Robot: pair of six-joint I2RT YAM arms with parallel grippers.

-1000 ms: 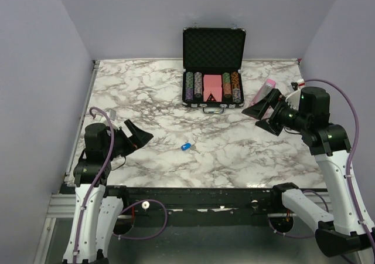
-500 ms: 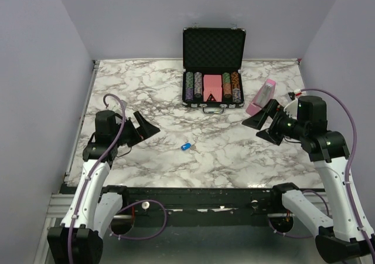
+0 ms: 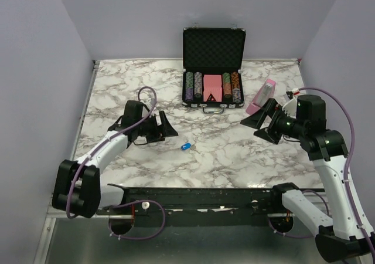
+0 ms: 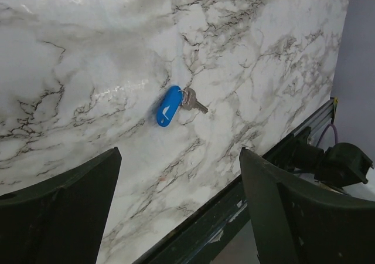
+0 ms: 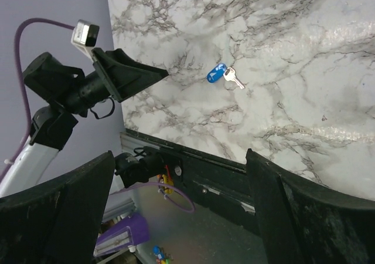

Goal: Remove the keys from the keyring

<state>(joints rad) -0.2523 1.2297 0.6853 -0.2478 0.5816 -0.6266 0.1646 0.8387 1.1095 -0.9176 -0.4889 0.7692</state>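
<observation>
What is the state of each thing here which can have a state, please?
keys, lying flat on the table, not held.
keyring, attached to the keys; too small to see more.
left hand, open, empty, close to the keys.
right hand, open, empty, farther away.
chip case, open, lid upright.

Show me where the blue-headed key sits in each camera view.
Top external: the blue-headed key lies near centre.
Left wrist: the key sits centre frame, silver blade pointing right.
Right wrist: the key is upper middle.
Shared landmark: the black front rail, running below the key in all three.
</observation>
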